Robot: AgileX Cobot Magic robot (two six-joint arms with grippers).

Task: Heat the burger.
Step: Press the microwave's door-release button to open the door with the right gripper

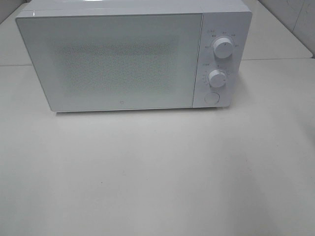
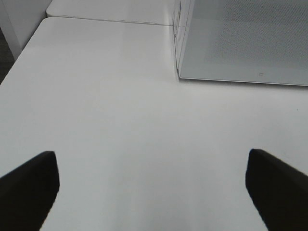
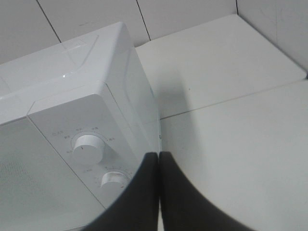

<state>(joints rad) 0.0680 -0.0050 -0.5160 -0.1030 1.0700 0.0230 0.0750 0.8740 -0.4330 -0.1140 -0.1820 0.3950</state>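
Exterior high view shows a white microwave (image 1: 133,59) standing on a pale surface (image 1: 157,177). Its big door (image 1: 113,61) is closed. On its right side there are two round knobs, an upper knob (image 1: 223,48) and a lower knob (image 1: 217,77), with a round button (image 1: 212,98) under them. No arm shows in this view. Behind the microwave the surface has a seam, and a tiled wall (image 1: 295,19) stands at the far right corner.

No burger shows in any view. I cannot tell if it is inside the microwave, because the door is frosted and closed.

Left wrist view shows the left tool (image 2: 154,192) with its two dark fingers (image 2: 29,187) spread wide apart. Nothing is between them. It sits high over the bare surface (image 2: 120,120) and looks toward the front corner of the microwave (image 2: 240,43), which is well apart from it.

Right wrist view shows the right tool (image 3: 159,192) with its two dark fingers (image 3: 134,202) pressed together, touching each other along a thin line. It holds nothing. It is up high, near the knob side of the microwave (image 3: 86,96), and looks down at it. The fingers cover part of the lower knob (image 3: 114,179). The upper knob (image 3: 87,146) is in plain sight beside them.
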